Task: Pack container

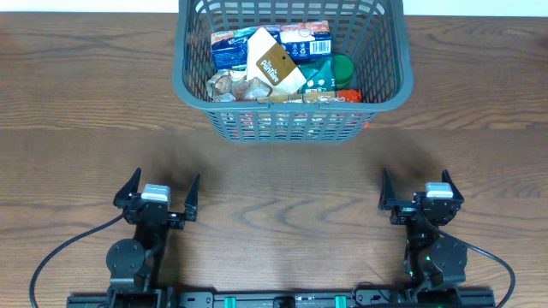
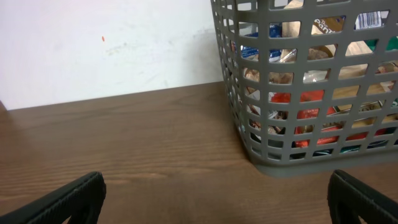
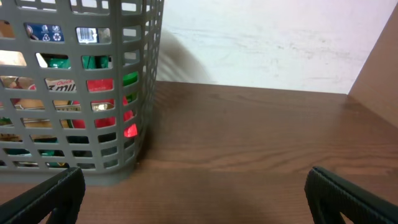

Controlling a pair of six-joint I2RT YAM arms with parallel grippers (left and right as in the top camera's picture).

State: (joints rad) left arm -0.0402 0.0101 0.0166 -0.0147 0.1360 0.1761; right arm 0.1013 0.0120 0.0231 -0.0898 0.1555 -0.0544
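The container [image 1: 193,94] is a large dark grey lattice basket at the table's far middle. It holds several grocery items: a blue packet [image 1: 229,47], a tan carton [image 1: 276,67], a green-lidded item [image 1: 341,67] and red packs. Its corner shows in the left wrist view [image 2: 249,143] and in the right wrist view [image 3: 124,158]. My left gripper [image 1: 163,190] is open and empty near the front left, well short of the basket; its fingers frame bare table [image 2: 214,199]. My right gripper [image 1: 419,186] is open and empty near the front right [image 3: 193,196].
The brown wooden table [image 1: 282,180] runs between the grippers and the basket. A white wall [image 2: 112,43] stands behind the table. Black cables [image 1: 60,257] trail from the arm bases at the front edge.
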